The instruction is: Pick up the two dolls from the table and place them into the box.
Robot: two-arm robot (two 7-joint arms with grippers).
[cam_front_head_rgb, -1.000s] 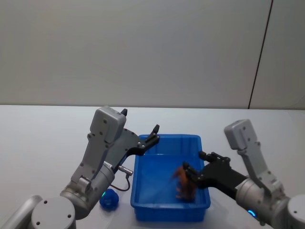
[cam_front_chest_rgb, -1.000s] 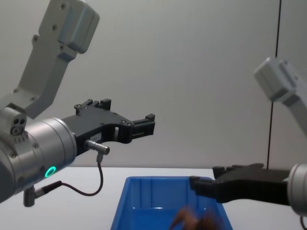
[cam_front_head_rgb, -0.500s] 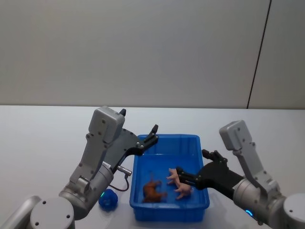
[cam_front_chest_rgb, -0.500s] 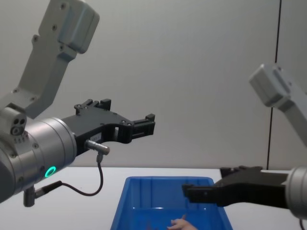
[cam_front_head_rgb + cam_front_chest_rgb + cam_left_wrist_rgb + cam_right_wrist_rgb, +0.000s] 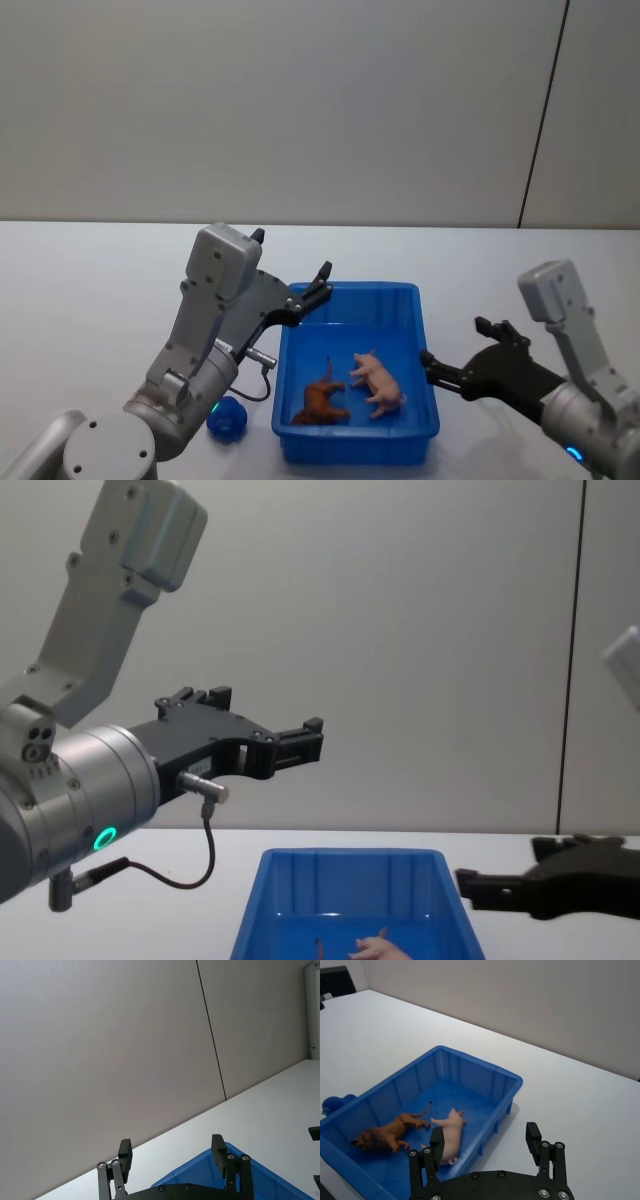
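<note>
As peach doll [image 5: 378, 379] lies in box [image 5: 350, 447], left gripper [image 5: 171, 1141] and right gripper [image 5: 485, 1132] splayed empty, no doll needs grasping next.

arms [image 5: 88, 645] — silver-grey, boxy elbows [image 5: 150, 520] | jaws black, screwed | green ring light [image 5: 103, 838], black cable [image 5: 207, 840]

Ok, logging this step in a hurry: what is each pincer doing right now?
Left pincer: open, holding nothing.
Right pincer: open, holding nothing, just right of the box.
</note>
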